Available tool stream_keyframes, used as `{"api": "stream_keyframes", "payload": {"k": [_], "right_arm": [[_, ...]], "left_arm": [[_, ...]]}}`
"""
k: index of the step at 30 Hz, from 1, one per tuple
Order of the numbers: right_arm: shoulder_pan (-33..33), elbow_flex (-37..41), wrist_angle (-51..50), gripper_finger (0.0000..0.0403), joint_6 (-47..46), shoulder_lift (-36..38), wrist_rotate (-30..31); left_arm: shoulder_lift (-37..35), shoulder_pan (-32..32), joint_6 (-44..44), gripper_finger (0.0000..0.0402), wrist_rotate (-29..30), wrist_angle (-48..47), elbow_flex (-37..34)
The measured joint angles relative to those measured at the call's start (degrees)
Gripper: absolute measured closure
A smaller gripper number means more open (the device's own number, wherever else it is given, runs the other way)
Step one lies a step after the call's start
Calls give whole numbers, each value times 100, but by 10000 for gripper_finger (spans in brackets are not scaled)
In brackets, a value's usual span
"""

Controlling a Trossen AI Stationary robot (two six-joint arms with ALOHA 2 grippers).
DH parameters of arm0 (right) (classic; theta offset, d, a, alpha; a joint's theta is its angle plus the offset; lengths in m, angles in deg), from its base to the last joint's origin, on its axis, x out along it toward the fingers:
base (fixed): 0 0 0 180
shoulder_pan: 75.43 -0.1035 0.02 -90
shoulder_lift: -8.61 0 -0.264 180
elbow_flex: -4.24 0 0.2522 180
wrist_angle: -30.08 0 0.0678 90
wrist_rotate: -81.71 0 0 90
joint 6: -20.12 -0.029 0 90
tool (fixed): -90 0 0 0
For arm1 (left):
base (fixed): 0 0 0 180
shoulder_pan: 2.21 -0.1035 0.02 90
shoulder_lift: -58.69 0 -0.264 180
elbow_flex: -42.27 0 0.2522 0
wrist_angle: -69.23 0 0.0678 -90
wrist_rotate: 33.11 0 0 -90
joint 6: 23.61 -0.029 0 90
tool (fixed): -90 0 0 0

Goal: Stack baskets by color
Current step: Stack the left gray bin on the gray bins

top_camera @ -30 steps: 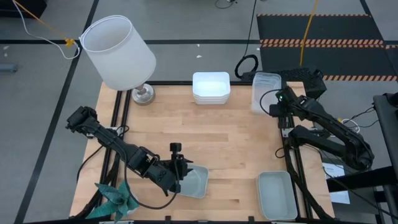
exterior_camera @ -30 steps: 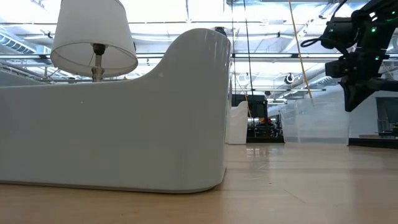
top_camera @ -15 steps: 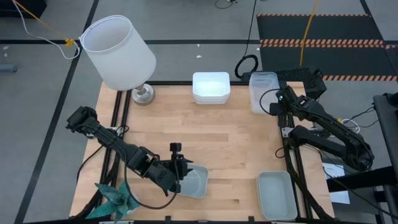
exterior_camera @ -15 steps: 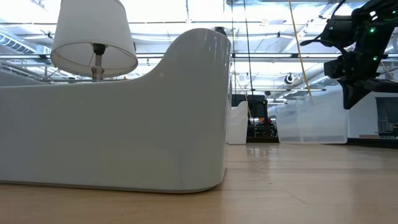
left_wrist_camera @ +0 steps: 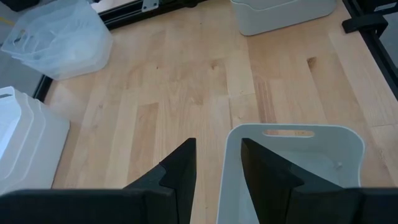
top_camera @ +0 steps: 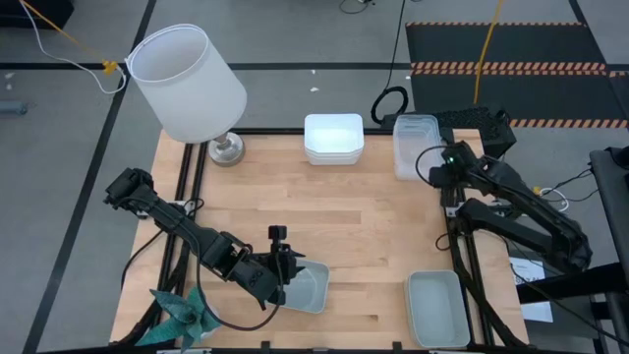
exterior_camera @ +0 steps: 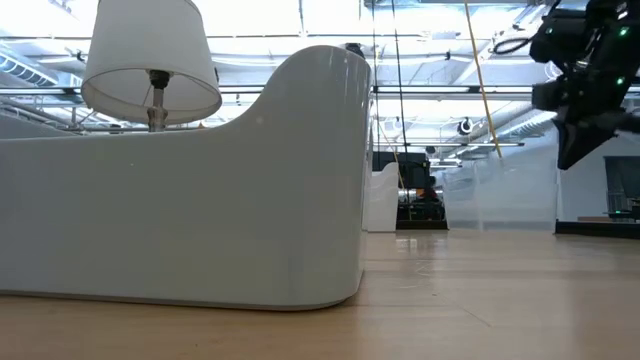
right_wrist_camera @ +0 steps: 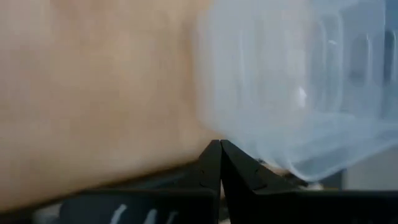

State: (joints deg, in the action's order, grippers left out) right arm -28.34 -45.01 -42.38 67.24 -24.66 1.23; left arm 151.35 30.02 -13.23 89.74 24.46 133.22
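Note:
A grey-green basket (top_camera: pixel 311 288) rests on its bottom near the table's front edge and fills the low view (exterior_camera: pixel 200 200). My left gripper (left_wrist_camera: pixel 217 144) is part open over this basket. A stack of clear baskets (top_camera: pixel 417 146) stands at the far right. My right gripper (right_wrist_camera: pixel 219 149) is shut, its tips at the stack's near edge (right_wrist_camera: pixel 267 155); it hangs high at the right of the low view (exterior_camera: pixel 572 160). I cannot tell whether my left gripper's inner finger touches the inside of the grey-green basket's wall. My right gripper's shut tips point slanting down at the clear stack's near lower edge; I cannot tell whether they touch it.
A stack of white baskets (top_camera: pixel 333 138) stands at the far middle. A second grey-green basket (top_camera: pixel 435 307) lies at the near right. A big white lamp (top_camera: pixel 187 79) stands at the far left corner. A teal cloth (top_camera: pixel 182 313) lies at the near left corner.
The clear stack has slid a little toward the table's left edge and turned squarer to the far edge. My right gripper, still shut, has drawn back toward the right edge and risen slightly. My left gripper and its basket have kept still.

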Motion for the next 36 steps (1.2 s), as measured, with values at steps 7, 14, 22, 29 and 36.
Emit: {"api": "stream_keyframes", "payload": {"k": [7,14,22,29,36], "right_arm": [[-560,-611,-242,403,-1184,38,-815],[-1267,-1426,-223,403,-2767,-125,-1471],[-2342,-1608,639,403,-5079,-210,-2168],[-3930,-1110,2508,403,-5798,-322,-2007],[-5494,-860,3756,403,-5772,-1115,-1056]], "left_arm": [[0,0,149,275,-4,-2,0],[0,54,490,275,-65,-63,0],[0,564,600,255,-539,-68,2],[-4,1134,1101,181,-543,-6,-295],[-4,1207,1483,143,-615,799,-846]]}}
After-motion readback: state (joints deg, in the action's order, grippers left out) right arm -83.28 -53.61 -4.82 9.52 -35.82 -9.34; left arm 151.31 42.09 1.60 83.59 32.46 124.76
